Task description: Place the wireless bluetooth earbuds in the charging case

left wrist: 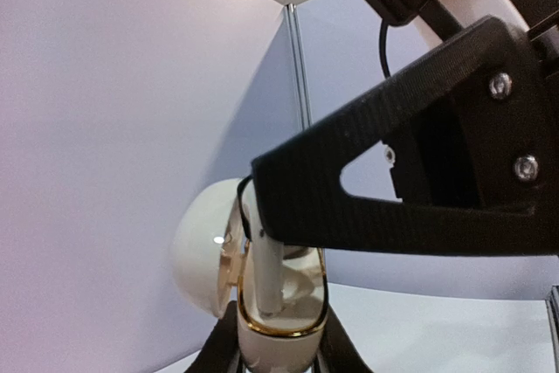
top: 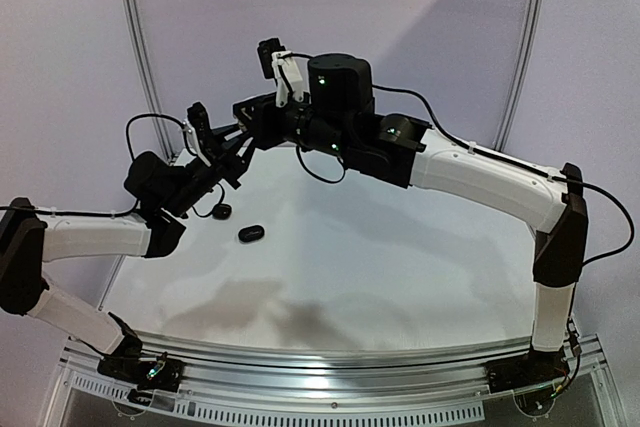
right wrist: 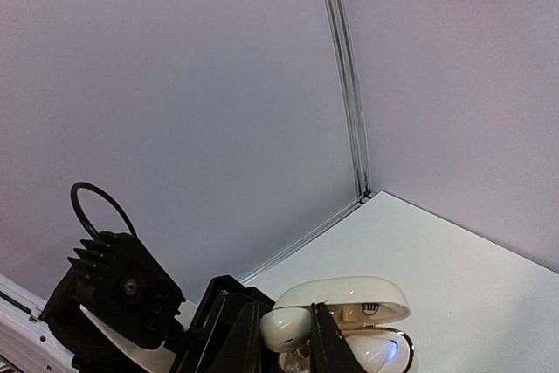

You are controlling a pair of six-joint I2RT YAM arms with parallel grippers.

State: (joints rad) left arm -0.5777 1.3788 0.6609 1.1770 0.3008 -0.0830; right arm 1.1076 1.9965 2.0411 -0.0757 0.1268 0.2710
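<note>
Your left claw [left wrist: 279, 355] is clenched on the base of the open white charging case [right wrist: 345, 299], held in the air above the table [top: 400, 267], with its lid [left wrist: 201, 255] swung aside. Inside sits 1 white earbud [left wrist: 267, 281]; a second is held at the case, long axis upright, stem pointing down into the case. A finger [left wrist: 393, 189] of your right claw [top: 252, 119] sits at the second earbud's head; that claw appears to grip it. On the table lie a small black item [top: 222, 211] and a black oval item [top: 251, 233].

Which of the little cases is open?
The white case, held up by the left end effector: its lid is flipped back. The two black cases lying on the table look shut.
</note>
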